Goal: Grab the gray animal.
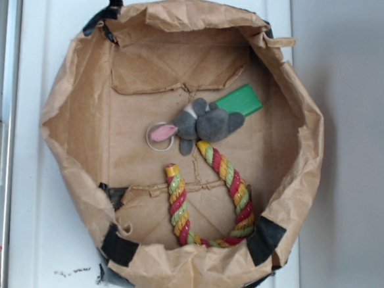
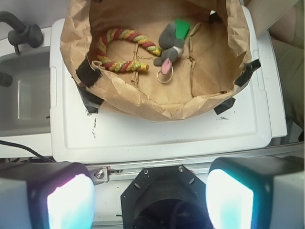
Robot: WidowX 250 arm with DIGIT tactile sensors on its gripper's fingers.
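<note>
The gray animal is a small dark-gray plush with a pink ear and a white patch. It lies on the floor of a brown paper bag, partly on a green card. In the wrist view the gray animal shows far up the frame inside the bag. My gripper is open, its two pads wide apart with nothing between them. It hangs well back from the bag, over the black robot base. The exterior view does not show the gripper.
A red-yellow-green twisted rope curves just below the plush, also seen as the rope in the wrist view. A white ring lies by the pink ear. The bag's raised crumpled walls with black tape sit on a white board. A sink lies left.
</note>
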